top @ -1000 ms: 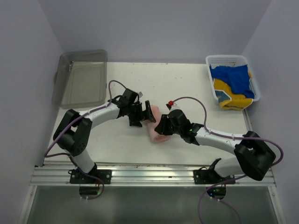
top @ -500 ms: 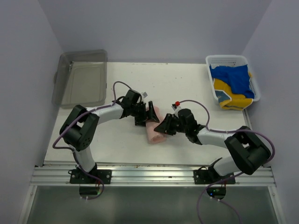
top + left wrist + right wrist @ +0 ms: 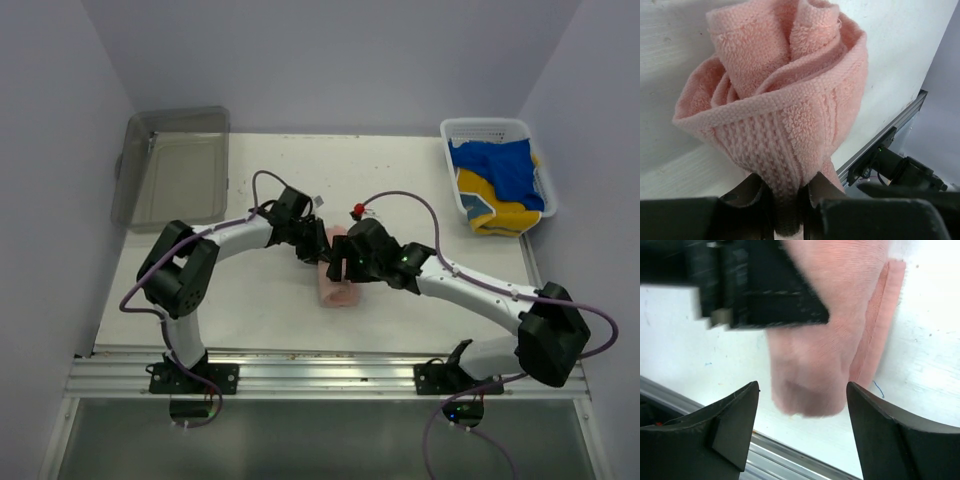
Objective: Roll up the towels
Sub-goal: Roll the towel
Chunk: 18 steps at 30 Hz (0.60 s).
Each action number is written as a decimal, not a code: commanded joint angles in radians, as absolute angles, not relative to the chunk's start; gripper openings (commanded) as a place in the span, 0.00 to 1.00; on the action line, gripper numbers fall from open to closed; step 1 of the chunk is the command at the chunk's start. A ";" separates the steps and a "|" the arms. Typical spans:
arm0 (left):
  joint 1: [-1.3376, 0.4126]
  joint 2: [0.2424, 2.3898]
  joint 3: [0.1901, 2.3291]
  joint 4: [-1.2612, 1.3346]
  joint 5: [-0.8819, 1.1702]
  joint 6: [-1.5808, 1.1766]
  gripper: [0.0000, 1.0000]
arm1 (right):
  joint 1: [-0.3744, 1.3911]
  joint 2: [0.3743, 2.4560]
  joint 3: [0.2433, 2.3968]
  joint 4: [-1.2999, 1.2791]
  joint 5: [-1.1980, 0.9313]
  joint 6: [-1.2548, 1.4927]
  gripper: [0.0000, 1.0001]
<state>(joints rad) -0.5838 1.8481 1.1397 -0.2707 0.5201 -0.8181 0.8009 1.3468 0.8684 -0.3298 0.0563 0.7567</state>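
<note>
Left fingers (image 3: 750,192): pinched shut on the hem of the salmon towel (image 3: 785,100), right at the outer flap of a wound coil. Right fingers (image 3: 732,427): spread wide, one either side of the roll's other end, touching neither flank. Between the two pairs: a loose, lopsided roll lying on the desk (image 3: 420,180), with one flat strip of edge poking out beside it.

Likely step: tightening and securing this roll. To do it well:
- Hold the pinch firm, to stop the outer layer springing back.
- Bring the right pair squarely across the roll's body, not over the stray strip.
- Close gently, enough to bear on soft terry without crushing the coil.

Well beyond the right fingers: blue towel (image 3: 500,165) and yellow towel (image 3: 495,212) heaped in the white basket (image 3: 485,128), not yet rolled. Well beyond the left fingers: grey tray (image 3: 175,165).
</note>
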 commanded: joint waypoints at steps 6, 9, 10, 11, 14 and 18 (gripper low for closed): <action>-0.584 1.845 1.201 -0.413 0.410 -0.828 0.00 | 1.187 1.604 1.309 -0.891 0.786 0.677 0.80; -0.583 1.845 1.203 -0.423 0.407 -0.838 0.00 | 1.253 1.722 1.380 -0.931 0.882 0.675 0.82; -0.584 1.844 1.201 -0.425 0.405 -0.838 0.00 | 1.271 1.744 1.388 -0.931 0.894 0.660 0.83; -0.583 1.842 1.200 -0.428 0.403 -0.839 0.00 | 1.275 1.768 1.394 -0.928 0.914 0.655 0.83; -0.583 1.839 1.190 -0.426 0.397 -0.847 0.00 | 1.289 1.851 1.411 -0.928 0.968 0.637 0.84; -0.583 1.839 1.189 -0.426 0.402 -0.851 0.00 | 1.290 1.940 1.408 -0.933 1.023 0.637 0.84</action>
<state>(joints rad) -0.5838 1.8496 1.1820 -0.3687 0.4473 -0.8459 1.2900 1.9114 1.3724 -0.8825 0.8806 0.6384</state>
